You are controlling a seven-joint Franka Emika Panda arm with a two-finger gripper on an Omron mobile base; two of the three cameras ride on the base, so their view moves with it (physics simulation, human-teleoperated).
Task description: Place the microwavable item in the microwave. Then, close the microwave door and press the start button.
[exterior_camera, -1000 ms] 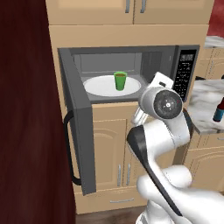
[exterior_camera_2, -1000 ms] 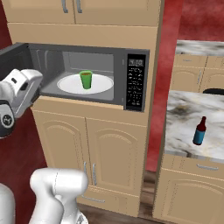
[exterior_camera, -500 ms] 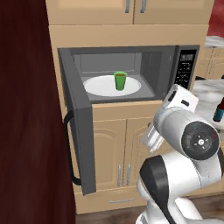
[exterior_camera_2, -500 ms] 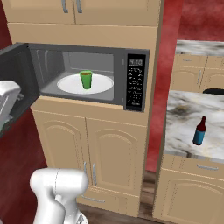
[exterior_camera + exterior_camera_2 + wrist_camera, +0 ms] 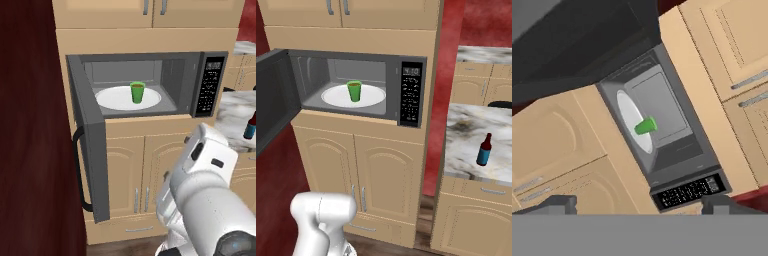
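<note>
- The green cup (image 5: 137, 92) (image 5: 354, 91) (image 5: 645, 126) stands upright on the white plate (image 5: 115, 99) (image 5: 372, 97) inside the microwave (image 5: 200, 65) (image 5: 411, 62), well ahead of the gripper (image 5: 637, 206) and clear of its fingertips (image 5: 559, 204).
- The gripper's tips are spread wide, holding nothing.
- The microwave door (image 5: 92, 145) (image 5: 271, 112) hangs open, beside the gripper.
- A dark red bottle (image 5: 484, 150) stands on the counter (image 5: 466, 130), far off.

Both base views face the open dark grey built-in microwave (image 5: 150, 85) (image 5: 356, 87) from opposite sides, while the rolled hand view looks at it (image 5: 662, 130) from further back.
</note>
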